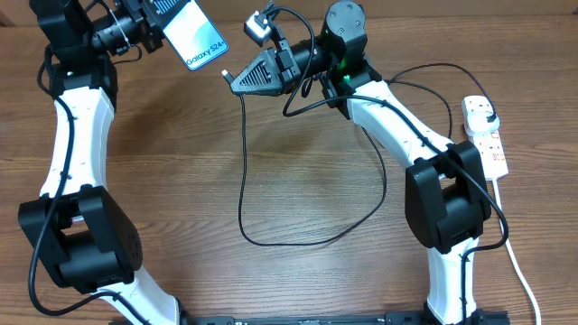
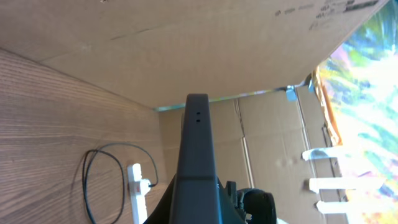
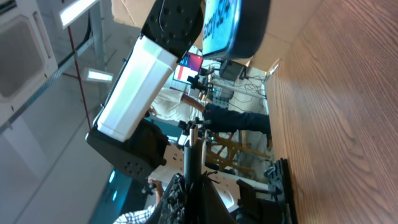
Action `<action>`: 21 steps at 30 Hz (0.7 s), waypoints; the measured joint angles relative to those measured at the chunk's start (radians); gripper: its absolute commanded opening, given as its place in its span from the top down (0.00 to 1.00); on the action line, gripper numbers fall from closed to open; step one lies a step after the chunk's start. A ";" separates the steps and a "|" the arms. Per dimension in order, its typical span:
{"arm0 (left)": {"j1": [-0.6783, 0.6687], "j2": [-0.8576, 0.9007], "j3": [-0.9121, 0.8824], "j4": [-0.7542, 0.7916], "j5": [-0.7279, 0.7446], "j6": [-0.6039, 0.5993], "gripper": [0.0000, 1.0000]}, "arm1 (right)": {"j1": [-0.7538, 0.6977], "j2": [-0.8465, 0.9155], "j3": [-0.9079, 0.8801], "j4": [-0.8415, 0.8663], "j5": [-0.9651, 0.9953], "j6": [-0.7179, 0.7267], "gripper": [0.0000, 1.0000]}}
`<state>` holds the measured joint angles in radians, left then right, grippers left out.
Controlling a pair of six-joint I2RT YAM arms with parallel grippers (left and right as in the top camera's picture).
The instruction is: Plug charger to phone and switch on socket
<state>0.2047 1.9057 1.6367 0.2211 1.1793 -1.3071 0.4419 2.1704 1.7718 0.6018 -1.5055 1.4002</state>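
Your table [image 1: 298,171] is bare wood, and both arms reach toward its far edge. The socket [image 1: 488,140] lies flat by the right edge, near the right arm's elbow. Its long axis runs front to back, and the thick white cord [image 1: 519,271] trails toward you. From the left wrist you see it [image 2: 135,190] only small, low in the frame.

The phone [image 1: 194,38] is up off the table at the far left, screen toward the overhead camera. Its long axis is diagonal, and its free short end points down and right at the right gripper. Its far end is covered by the left gripper [image 1: 163,27] and cut off by the frame's top edge. You can't see those fingers themselves, but they are clamped on the phone. The left wrist camera gives you only a dark edge-on bar [image 2: 198,143].

The charger [image 1: 242,181] hangs from the right gripper [image 1: 233,77], loops wide across the middle of the table and climbs back to its plug [image 1: 481,110], which sits in the socket's far end. The right gripper's fingers are pinched narrow around the cable end and point left. They are near the phone's free end but apart from it. The small connector tip sticks out past the fingers, and the switch state can't be read.
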 measured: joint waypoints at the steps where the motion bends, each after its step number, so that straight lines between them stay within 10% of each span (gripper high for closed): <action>1: 0.000 0.000 0.000 0.000 -0.003 -0.005 0.96 | 0.000 0.000 0.000 0.000 0.003 0.006 0.96; 21: -0.034 0.000 0.000 0.000 -0.001 -0.026 0.96 | 0.000 0.000 0.000 0.000 0.083 0.059 0.96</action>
<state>0.1711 1.9057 1.6367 0.2211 1.1786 -1.3331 0.4419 2.1704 1.7718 0.6014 -1.4223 1.4593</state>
